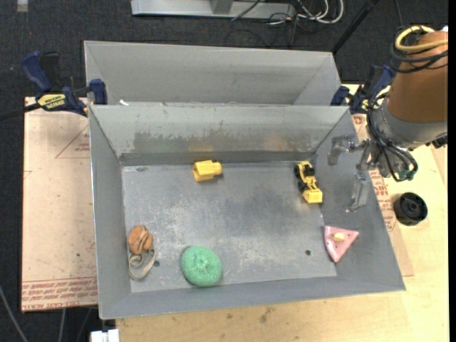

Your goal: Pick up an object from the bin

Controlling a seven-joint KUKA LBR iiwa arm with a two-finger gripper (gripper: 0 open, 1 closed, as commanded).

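Bin (214, 130): grey metal, with sloping walls and a flat, scuffed floor; five small things lying well apart on it.
Arm: reaching in from the right, with an orange cover (420, 70) on the wrist and dark cables bundled beneath it.
Pincer (356, 180): hanging over the bin's right sloping wall, toward the far right corner of the floor; above the wall rather than above any of the things.
Pincer state: released or clenched, cannot tell; its metal parts blend into the grey wall behind.
Nearest thing: yellow toy digger (308, 182) with black details, on the floor just left of the pincer, near the foot of the right wall and not far from the back wall; apart from the pincer.
Next nearest: pink wedge (339, 242), triangular with a pale yellow patch on top, at the foot of the right wall toward the front right corner.
Yellow block (206, 170): small and boxy, close to the back wall, a little left of the middle.
Green ball (201, 265): round and fuzzy-looking, near the front wall, left of the middle.
Brown and grey thing (140, 249): in the front left corner, a rounded brown lump touching a grey loop; kind unclear.
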